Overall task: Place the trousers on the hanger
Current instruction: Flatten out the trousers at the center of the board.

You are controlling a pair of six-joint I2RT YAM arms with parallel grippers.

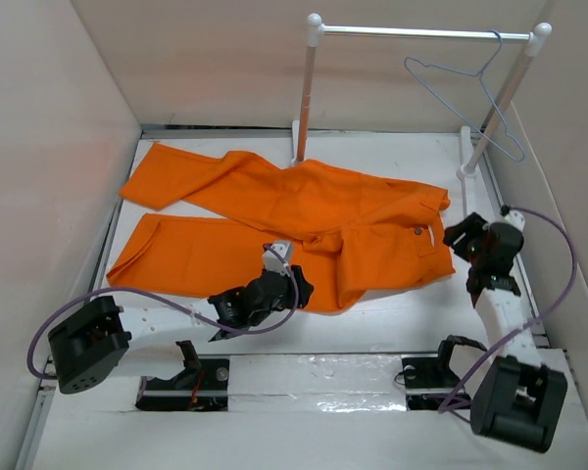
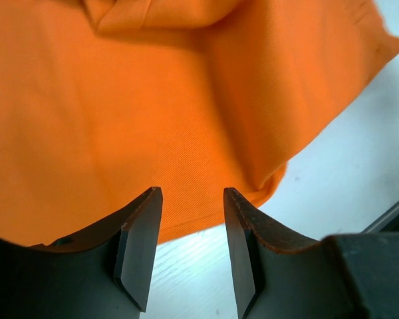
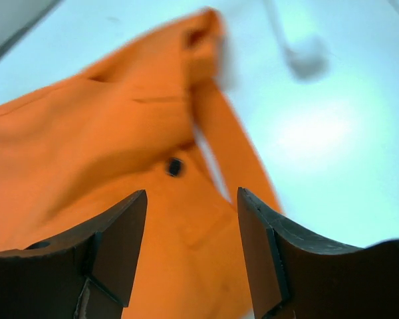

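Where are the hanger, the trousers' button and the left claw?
hanger (image 1: pixel 482 76): top view, neck below the hook.
button (image 3: pixel 175 167): right wrist view, its centre.
left claw (image 2: pixel 191 194): left wrist view, midway between fingertips.

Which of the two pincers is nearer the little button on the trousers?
The right pincer: the trousers' button lies just ahead of it, while the left pincer sits farther off.
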